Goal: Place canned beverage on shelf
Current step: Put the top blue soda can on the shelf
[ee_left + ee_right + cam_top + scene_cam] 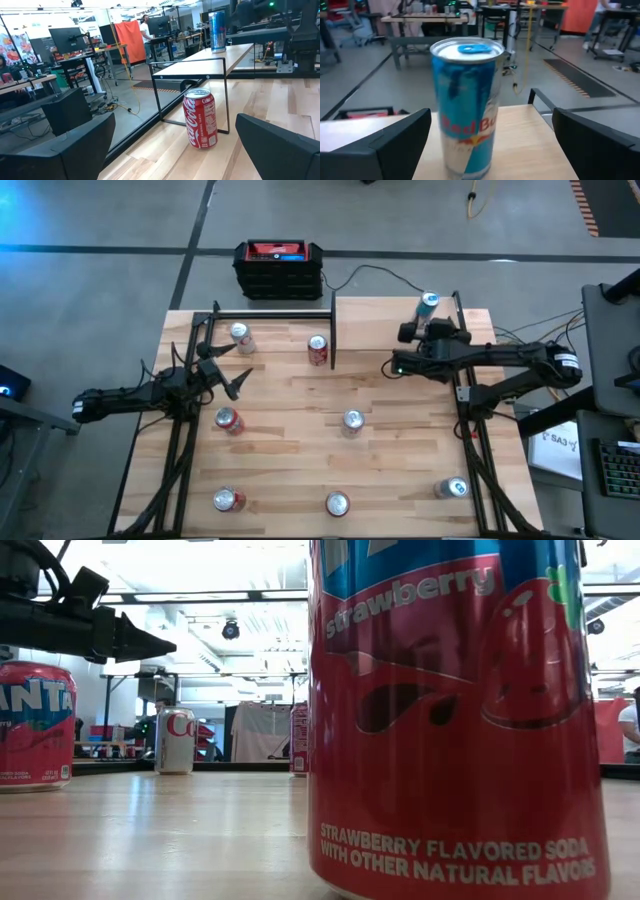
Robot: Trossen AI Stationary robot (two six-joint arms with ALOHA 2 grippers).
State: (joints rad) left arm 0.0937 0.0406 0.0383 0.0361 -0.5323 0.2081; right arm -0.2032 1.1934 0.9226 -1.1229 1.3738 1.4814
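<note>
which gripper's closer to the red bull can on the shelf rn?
Right. The right gripper is just in front of the Red Bull can on the shelf, fingers open either side. The left gripper is across the table, open, facing a Coca-Cola can.

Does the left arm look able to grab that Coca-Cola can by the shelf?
Probably yes. The left gripper is open and faces the Coca-Cola can, which stands upright on the table beside the shelf, with nothing between them.

The big red can (455,720) reads "strawberry" and "STRAWBERRY FLAVORED SODA WITH OTHER NATURAL FLAVORS"; blue can (466,105) reads "Red Bu"
</note>
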